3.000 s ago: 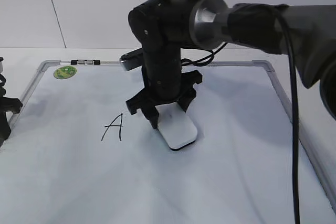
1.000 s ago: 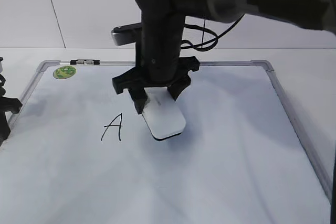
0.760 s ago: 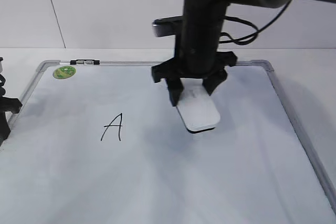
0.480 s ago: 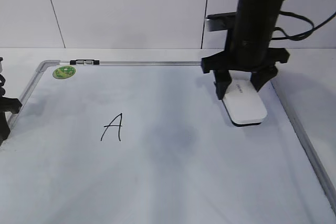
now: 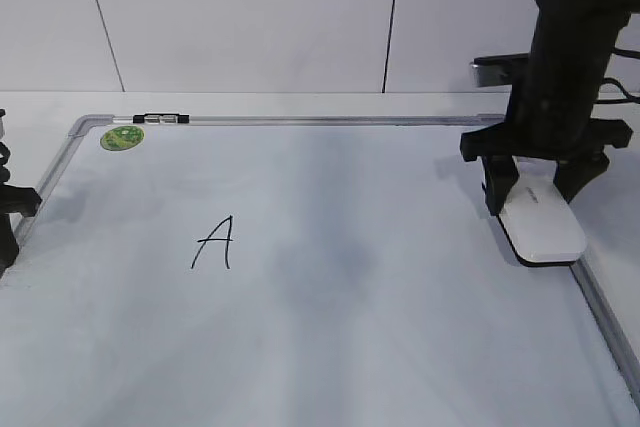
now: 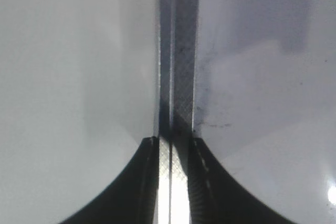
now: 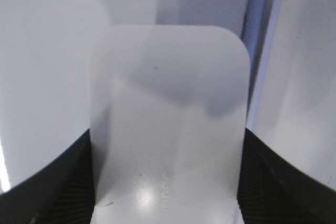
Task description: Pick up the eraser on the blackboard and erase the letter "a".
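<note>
My right gripper [image 5: 535,199] is shut on the white eraser [image 5: 545,227] at the blackboard's [image 5: 300,347] right edge, with the eraser low over the silver frame. In the right wrist view the eraser [image 7: 168,124] fills the space between the black fingers [image 7: 71,182] of that gripper [image 7: 167,182]. No small letter "a" shows. Only a tall capital "A" [image 5: 216,242] is on the board, with a faint grey smudge [image 5: 340,257] to its right. My left gripper [image 5: 8,222] is at the board's left edge. In the left wrist view that gripper [image 6: 171,182] is shut on the frame strip [image 6: 178,51].
A green round sticker [image 5: 123,137] sits at the board's far left corner. A small black and silver clip [image 5: 160,119] lies on the top frame. A white wall stands behind the table.
My right gripper has carried the eraser from beside the capital "A" across the board to its right edge. The left arm has not moved.
</note>
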Robot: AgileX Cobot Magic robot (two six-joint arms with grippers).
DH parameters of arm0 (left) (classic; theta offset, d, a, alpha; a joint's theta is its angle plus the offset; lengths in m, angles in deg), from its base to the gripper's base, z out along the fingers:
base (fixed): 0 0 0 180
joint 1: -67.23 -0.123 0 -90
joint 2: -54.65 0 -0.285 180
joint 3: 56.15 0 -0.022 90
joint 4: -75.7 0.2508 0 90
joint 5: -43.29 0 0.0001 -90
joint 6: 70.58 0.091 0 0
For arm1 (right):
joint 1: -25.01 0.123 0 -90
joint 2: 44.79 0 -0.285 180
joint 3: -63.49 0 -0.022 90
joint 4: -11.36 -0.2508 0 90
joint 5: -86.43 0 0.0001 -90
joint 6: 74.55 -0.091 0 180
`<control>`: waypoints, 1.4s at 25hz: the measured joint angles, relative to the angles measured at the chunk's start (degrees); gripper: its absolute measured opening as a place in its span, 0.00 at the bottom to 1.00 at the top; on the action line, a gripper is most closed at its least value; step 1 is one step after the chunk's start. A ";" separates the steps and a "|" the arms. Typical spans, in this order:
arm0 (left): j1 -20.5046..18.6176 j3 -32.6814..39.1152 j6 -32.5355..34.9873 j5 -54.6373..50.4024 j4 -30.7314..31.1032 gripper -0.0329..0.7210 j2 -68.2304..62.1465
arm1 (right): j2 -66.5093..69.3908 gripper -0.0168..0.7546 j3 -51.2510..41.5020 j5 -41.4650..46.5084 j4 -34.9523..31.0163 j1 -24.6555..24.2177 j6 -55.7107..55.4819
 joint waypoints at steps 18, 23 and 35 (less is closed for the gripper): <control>0.00 0.00 0.00 0.00 0.00 0.20 0.00 | -0.11 0.70 -7.71 -4.88 3.32 -0.49 -4.74; 0.00 0.00 0.00 0.00 0.00 0.20 0.00 | 0.00 0.70 -7.84 -5.16 4.28 -0.49 -5.39; 0.00 0.00 0.00 0.00 0.00 0.20 0.00 | 0.87 0.70 -7.72 -4.96 4.51 -0.49 -5.47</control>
